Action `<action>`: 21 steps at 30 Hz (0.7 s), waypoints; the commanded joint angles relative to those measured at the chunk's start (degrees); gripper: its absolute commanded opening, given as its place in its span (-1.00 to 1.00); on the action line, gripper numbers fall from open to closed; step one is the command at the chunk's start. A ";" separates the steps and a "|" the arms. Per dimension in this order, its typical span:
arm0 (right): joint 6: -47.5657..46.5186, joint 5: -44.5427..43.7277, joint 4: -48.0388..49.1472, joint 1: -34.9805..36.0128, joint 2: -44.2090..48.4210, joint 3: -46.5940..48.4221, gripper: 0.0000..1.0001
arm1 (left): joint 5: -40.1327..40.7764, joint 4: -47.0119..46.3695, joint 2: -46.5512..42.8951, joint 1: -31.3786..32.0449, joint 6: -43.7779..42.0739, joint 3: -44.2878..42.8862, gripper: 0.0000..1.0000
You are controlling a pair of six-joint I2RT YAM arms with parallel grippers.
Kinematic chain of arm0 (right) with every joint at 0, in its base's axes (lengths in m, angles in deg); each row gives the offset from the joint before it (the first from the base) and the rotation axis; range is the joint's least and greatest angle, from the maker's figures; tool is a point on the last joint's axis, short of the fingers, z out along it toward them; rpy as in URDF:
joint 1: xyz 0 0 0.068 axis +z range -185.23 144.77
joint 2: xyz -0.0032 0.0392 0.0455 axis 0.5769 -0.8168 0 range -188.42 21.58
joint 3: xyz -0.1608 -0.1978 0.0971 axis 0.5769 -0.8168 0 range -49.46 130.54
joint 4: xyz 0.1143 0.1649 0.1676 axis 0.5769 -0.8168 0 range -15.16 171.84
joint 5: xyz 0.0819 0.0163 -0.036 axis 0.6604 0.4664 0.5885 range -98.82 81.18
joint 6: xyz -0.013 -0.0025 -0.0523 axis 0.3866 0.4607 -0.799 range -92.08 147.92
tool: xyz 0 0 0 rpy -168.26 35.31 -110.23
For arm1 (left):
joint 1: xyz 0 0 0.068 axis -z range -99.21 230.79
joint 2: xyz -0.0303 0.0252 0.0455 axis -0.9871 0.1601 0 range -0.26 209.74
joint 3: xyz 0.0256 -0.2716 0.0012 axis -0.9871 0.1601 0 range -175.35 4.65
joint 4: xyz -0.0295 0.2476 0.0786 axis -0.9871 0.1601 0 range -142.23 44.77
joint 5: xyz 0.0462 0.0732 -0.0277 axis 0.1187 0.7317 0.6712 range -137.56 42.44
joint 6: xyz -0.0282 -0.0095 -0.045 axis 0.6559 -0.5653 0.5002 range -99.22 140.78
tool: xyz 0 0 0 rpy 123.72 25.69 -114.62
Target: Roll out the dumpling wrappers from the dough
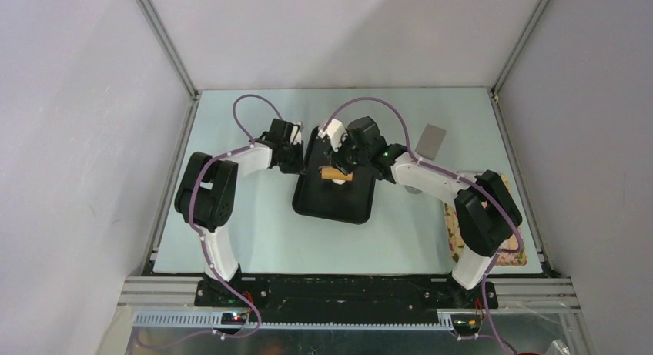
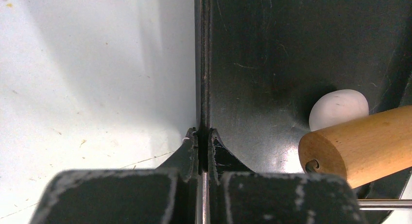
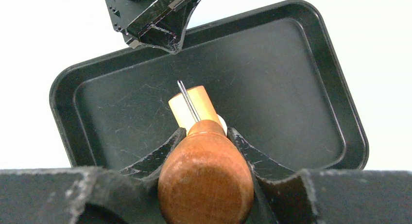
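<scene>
While the left gripper pinches the tray rim, the right gripper clamps the rolling pin at the dough inside the tray; flattening has not begun, and firm downward rolling looks due next.

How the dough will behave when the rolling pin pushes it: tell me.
The dough is a rounded lump, so it may roll or slide across the smooth tray before it flattens. Its soft, matte look suggests it will squash rather than resist. It could also cling to the bare wood of the rolling pin right beside it.
</scene>
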 commanded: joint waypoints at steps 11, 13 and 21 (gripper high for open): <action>-1.27 -1.16 -0.09 0.28 1.07 -5.53 -1.00 | -1.95 5.87 3.42 1.48 -0.77 2.74 -1.00; -1.54 0.80 -1.19 0.31 0.92 -5.54 -1.00 | -1.98 5.82 3.44 1.48 -0.78 2.74 -1.00; -2.23 1.32 -2.75 0.51 0.24 -5.53 -1.00 | -2.03 5.80 3.44 1.48 -0.78 2.74 -1.00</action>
